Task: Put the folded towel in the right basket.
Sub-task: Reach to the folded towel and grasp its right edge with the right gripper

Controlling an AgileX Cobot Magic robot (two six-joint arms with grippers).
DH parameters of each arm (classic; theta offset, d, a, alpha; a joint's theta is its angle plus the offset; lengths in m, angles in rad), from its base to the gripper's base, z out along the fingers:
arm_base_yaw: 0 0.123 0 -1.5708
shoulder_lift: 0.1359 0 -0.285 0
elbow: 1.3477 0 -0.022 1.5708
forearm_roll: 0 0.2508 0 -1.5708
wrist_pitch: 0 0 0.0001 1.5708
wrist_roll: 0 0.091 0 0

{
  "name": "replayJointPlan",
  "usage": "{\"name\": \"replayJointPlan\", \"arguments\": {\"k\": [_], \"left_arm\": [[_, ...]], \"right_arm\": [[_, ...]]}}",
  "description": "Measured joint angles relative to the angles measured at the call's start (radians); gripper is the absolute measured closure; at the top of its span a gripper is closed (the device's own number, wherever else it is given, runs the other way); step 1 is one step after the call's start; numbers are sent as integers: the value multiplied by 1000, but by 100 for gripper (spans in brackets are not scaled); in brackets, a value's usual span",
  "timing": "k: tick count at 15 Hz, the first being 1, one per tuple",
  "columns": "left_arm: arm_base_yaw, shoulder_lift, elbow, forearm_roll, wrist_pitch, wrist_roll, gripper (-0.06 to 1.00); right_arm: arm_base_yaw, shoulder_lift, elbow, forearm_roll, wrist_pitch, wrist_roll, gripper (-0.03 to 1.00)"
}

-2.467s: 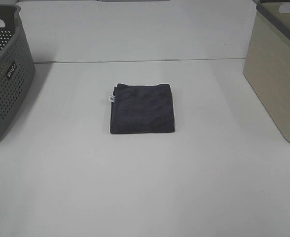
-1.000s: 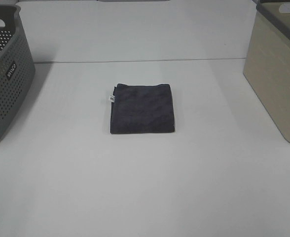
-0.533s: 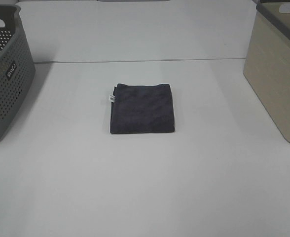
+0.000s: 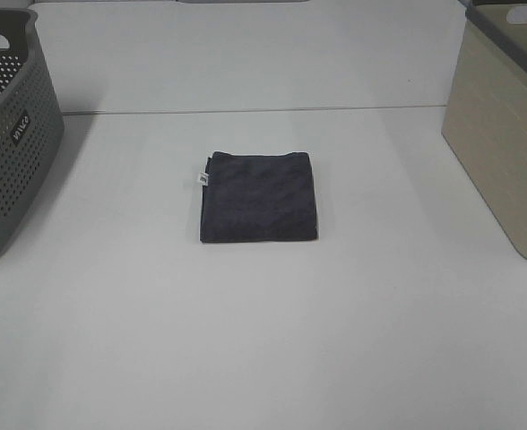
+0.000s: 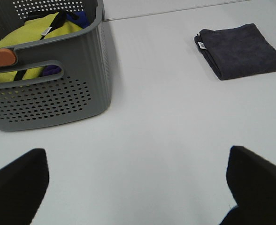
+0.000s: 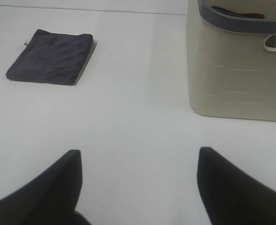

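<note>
While apart, one towel (image 4: 259, 197), two baskets (image 4: 12, 170) (image 4: 501, 152)

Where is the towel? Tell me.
In the high view the towel lies in the middle, between the grey basket at left and the beige basket at right.

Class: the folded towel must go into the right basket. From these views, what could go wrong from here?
1. The folded towel lies flat on the table; the open right gripper may pinch only its top layer and unfold it.
2. The right basket has tall walls; a low carry could drag the towel against them.
3. The grey left basket already holds clothes and could be mistaken for the goal.
</note>
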Motion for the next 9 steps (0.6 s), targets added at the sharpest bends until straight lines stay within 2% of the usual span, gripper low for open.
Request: {"name": "replayJointPlan", "arguments": {"k": [9], "left_arm": [[0, 0, 0, 0, 0, 0, -3]], "right_arm": [[0, 0, 0, 0, 0, 0, 30]]}}
